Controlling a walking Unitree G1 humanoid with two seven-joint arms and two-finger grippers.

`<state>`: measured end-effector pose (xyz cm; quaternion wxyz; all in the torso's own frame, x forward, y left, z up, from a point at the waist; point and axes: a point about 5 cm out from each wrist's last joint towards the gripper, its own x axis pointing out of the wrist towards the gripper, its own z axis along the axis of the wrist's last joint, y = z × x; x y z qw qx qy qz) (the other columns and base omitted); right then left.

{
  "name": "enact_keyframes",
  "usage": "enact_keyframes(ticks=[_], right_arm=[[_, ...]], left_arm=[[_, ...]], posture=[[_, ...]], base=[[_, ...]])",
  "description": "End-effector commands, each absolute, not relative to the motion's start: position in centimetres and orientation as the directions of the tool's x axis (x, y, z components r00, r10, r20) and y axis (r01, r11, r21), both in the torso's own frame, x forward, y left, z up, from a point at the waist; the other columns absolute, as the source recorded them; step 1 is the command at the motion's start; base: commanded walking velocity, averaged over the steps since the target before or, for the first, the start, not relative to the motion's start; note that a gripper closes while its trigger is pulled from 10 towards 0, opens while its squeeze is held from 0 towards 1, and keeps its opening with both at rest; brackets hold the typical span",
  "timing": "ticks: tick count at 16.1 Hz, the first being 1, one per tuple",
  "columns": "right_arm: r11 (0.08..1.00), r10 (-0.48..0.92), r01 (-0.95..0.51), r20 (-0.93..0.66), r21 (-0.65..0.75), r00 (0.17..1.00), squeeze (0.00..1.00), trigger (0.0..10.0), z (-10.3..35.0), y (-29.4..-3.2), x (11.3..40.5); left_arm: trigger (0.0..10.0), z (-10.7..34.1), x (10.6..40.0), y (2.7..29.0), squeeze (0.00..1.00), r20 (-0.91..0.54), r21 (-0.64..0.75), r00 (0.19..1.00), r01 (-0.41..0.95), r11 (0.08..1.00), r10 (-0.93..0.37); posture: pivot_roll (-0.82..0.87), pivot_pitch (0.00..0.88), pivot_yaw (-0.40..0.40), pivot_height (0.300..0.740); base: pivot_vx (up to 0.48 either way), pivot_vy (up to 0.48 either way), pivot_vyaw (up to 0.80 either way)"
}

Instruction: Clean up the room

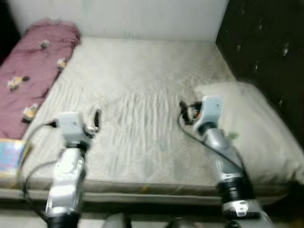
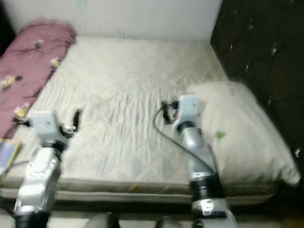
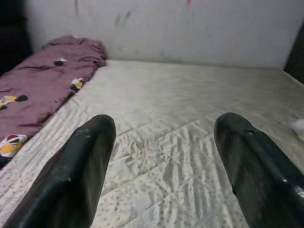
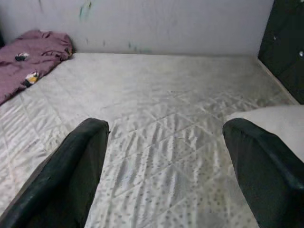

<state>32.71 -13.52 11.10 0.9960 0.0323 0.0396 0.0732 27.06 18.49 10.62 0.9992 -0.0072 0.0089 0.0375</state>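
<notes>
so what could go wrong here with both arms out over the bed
The left gripper and right gripper hang open over the wrinkled mattress cover; a low reach could snag or bunch it. The right arm's loose cable dangles near the cover and might catch. The pillow lies at the bed's right edge beside the right arm, so a sideways swing could push it off.
</notes>
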Motion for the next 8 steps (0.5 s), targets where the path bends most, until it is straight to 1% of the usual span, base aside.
enact_keyframes(ticks=[1,4,6,8], right_arm=[[0.978,0.19,-0.185,-0.041,0.1,0.981,0.0,10.0,11.79,-12.58,32.84],[0.98,0.172,-0.167,-0.046,0.109,0.984,0.0,10.0,11.59,-13.16,32.78],[0.977,0.16,-0.152,-0.041,0.147,0.986,0.0,10.0,11.67,-13.4,32.85],[0.975,0.168,-0.16,-0.041,0.153,0.985,0.0,10.0,11.66,-13.2,32.82]], left_arm=[[10.0,10.94,27.15,19.14,0.0,-0.011,-0.004,0.996,-0.087,0.996,0.087],[10.0,10.99,27.17,19.15,0.0,-0.008,-0.016,0.996,-0.085,0.996,0.085],[10.0,11.19,27.21,19.15,0.0,0.001,-0.012,0.997,-0.078,0.997,0.078],[10.0,11.21,27.19,19.21,0.0,-0.001,-0.02,0.997,-0.082,0.996,0.082]], posture=[[0.01,0.0,-0.019,0.74],[0.01,0.0,-0.019,0.74],[0.01,0.0,-0.022,0.74],[0.01,0.0,-0.022,0.74]], base=[[0.0,0.48,0.0],[0.0,0.48,0.0],[0.0,0.472,0.0],[0.0,0.472,0.0]])
